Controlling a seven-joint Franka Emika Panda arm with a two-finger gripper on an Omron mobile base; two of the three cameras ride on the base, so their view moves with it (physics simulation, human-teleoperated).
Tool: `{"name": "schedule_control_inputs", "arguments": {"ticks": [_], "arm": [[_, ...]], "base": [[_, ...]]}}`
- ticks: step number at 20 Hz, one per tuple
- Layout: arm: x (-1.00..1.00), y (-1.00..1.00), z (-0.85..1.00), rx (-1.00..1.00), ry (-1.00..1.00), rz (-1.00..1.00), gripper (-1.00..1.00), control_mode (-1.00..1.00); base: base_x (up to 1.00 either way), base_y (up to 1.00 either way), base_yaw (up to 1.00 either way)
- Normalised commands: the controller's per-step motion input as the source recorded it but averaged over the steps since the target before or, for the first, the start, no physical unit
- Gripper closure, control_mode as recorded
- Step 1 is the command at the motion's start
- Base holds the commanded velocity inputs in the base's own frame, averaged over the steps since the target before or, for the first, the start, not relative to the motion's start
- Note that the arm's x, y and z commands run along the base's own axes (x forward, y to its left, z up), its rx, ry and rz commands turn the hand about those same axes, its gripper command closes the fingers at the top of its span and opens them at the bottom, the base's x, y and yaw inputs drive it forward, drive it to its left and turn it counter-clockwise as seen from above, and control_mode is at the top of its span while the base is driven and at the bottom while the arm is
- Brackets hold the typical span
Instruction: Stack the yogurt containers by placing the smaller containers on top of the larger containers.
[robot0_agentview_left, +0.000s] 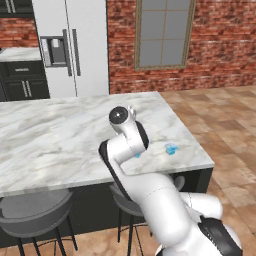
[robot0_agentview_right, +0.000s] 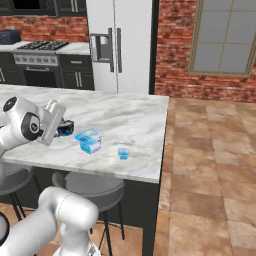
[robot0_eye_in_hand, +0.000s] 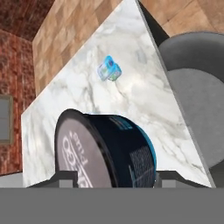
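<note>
While the gripper (robot0_agentview_right: 64, 127) pinches the dark cup (robot0_agentview_right: 65, 129) just above the counter (robot0_agentview_right: 135, 120), hold it level. Left to right in the right base view: cup, big tub (robot0_agentview_right: 90, 140), tiny tub (robot0_agentview_right: 123, 153). Centre the cup over the big tub before lowering.

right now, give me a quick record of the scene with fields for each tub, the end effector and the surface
surface: marble island counter, stools below
large tub: light blue, standing on the counter, nothing on top
tiny tub: light blue, on the counter near the edge, apart from the large tub
dark cup: tilted, between the end effector fingers
end effector: closed on the dark cup, beside the large tub
stacking: not yet done
</note>
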Motion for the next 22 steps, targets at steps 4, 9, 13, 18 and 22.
{"name": "schedule_control_inputs", "arguments": {"ticks": [4,9,13,18,22], "arm": [[-0.06,-0.03,0.01,0.06,-0.02,-0.10,1.00,-1.00],[-0.01,-0.01,0.00,0.04,-0.03,-0.11,1.00,-1.00],[0.00,0.00,0.00,0.08,-0.08,-0.09,1.00,-1.00],[0.05,0.00,-0.01,0.04,-0.05,-0.09,1.00,-1.00],[0.08,0.03,-0.01,0.06,-0.03,-0.09,1.00,-1.00]], "base": [[0.00,0.00,0.00],[0.00,0.00,0.00],[0.00,0.00,0.00],[0.00,0.00,0.00],[0.00,0.00,0.00]]}}
